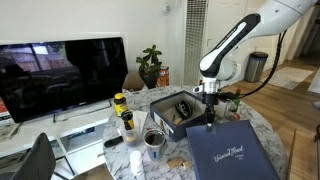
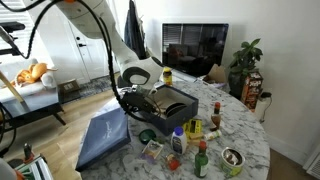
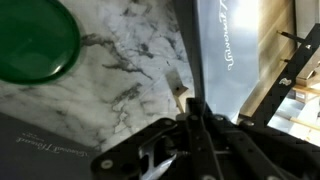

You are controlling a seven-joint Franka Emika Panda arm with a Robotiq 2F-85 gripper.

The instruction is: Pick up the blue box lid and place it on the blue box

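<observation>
The blue box lid (image 1: pixel 232 156) is held at a tilt, lettering up, at the near edge of the marble table; it also shows in an exterior view (image 2: pixel 104 140). The blue box (image 1: pixel 178 113) stands open behind it, pale inside, and shows in an exterior view (image 2: pixel 166 104). My gripper (image 1: pixel 210 120) reaches down at the lid's edge nearest the box, also seen in an exterior view (image 2: pixel 128 103). In the wrist view the lid's rim (image 3: pixel 232 50) runs straight into my fingertips (image 3: pixel 190 102), which are pressed together on it. I cannot tell whether the lid is raised.
Bottles (image 1: pixel 127 124), a metal cup (image 1: pixel 154 141) and small items crowd the marble table (image 1: pixel 258 124) beside the box. More bottles (image 2: pixel 196 140) and a tin (image 2: pixel 232 159) stand on the table. A green round dish (image 3: pixel 35 40) lies near the lid. A TV (image 1: pixel 60 75) and a plant (image 1: pixel 150 66) stand behind.
</observation>
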